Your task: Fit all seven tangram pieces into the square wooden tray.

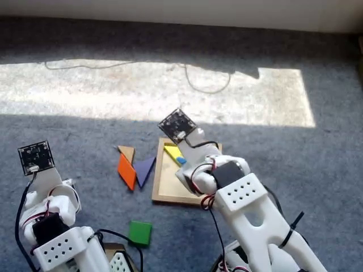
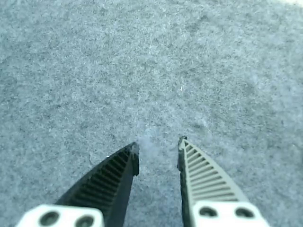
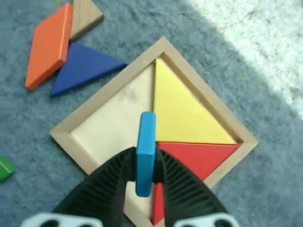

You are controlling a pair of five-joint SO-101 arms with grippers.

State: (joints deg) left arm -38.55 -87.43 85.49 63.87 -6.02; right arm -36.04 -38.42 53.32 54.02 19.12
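- Now, closest to my side of the carpet point(image 1: 317, 164), the left gripper point(image 2: 157, 144) hangs over bare grey pile. Its two ribbed fingers are spread apart with nothing between them.
- Just ahead of the left arm point(image 1: 51, 226), a green square point(image 1: 139, 233) lies flat on the carpet, well apart from the other pieces.
- Next, the right arm point(image 1: 249, 204) stretches over the near part of the square wooden tray point(image 3: 106, 87). From its wrist camera I see the right gripper point(image 3: 144, 175) clamped on a light blue piece point(image 3: 146, 151), which stands on edge between the black fingers.
- The light blue piece sits over the tray's bare floor, beside the seated pieces. I cannot tell whether it touches the wood.
- Inside the tray, a yellow triangle point(image 3: 184, 113) lies flat against one corner. A red triangle point(image 3: 199, 158) lies flat beside it, edge to edge, and one tip is hidden behind a gripper finger.
- Beside the tray, on the left arm's side, three pieces cluster on the carpet. A dark blue triangle point(image 3: 80, 66) is nearest the rim, with an orange parallelogram point(image 3: 49, 45) against it.
- A plain wood triangle point(image 3: 85, 14) sits just beyond those two, touching the orange parallelogram.
- Farthest out, a band of sunlight point(image 1: 142, 90) crosses the carpet, and a thin cable point(image 1: 204, 88) loops through it.
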